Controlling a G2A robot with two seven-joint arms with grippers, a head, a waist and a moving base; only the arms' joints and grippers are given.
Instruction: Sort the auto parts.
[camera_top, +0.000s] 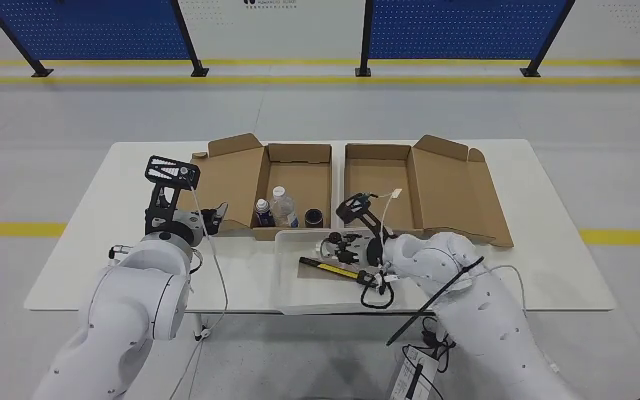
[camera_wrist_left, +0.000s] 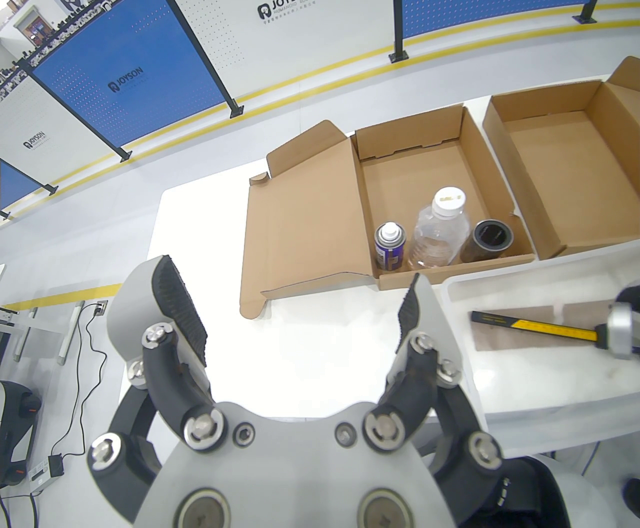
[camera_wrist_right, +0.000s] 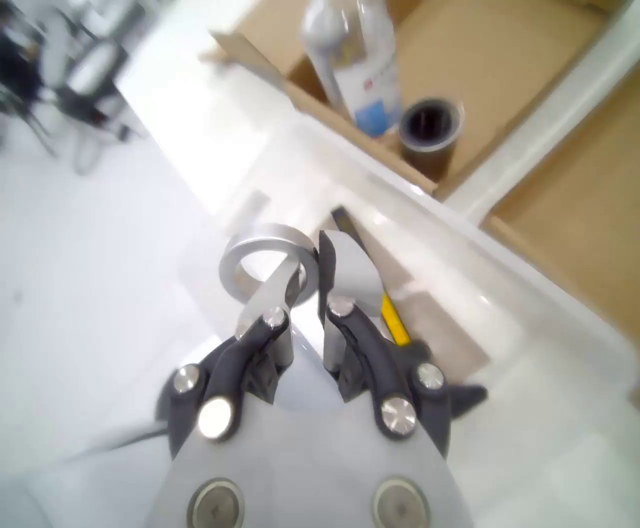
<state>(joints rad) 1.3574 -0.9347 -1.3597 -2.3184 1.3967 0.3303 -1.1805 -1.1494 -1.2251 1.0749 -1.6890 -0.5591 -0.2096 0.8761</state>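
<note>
One metal ring (camera_wrist_right: 264, 236) in the near-shut right gripper (camera_wrist_right: 312, 256)

Pale grey floor (camera_top: 320, 112) crossed by yellow lines (camera_top: 280, 79) — blue perforated panels (camera_top: 95, 28) on black stands (camera_top: 199, 70) behind.

Tool (camera_wrist_left: 537, 327) yellow-black; box (camera_wrist_left: 300, 215) brown; ring (camera_wrist_right: 265, 237) silver.

My left arm (camera_top: 140, 295) lay in from seven o'clock, wrist cocked up toward twelve, and my left gripper (camera_wrist_left: 290, 280) held its fingers spread wide with nothing between them. My right arm (camera_top: 470, 290) stretched from five o'clock toward ten, and my right gripper (camera_wrist_right: 312, 252) was pinched tight on the rim of a metal ring (camera_wrist_right: 260, 236).
</note>
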